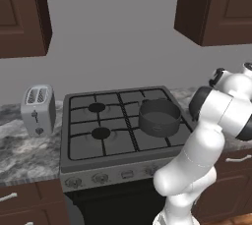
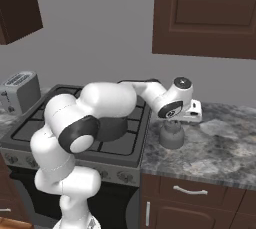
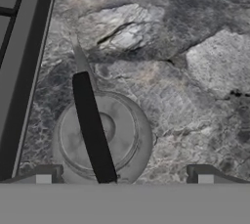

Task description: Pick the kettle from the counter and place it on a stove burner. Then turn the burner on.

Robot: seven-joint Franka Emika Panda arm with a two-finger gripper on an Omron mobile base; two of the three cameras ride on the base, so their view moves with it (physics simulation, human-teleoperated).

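A: Gripper (image 3: 124,179) hovered spread and empty; kettle (image 3: 100,137) sat on the counter (image 3: 195,71) directly below, offset toward 1 fingertip.

B: Risk: descending off-centre, a finger could strike the lid and tip it.

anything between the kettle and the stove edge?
No. In the hand view only bare marbled counter separates the kettle from the stove.
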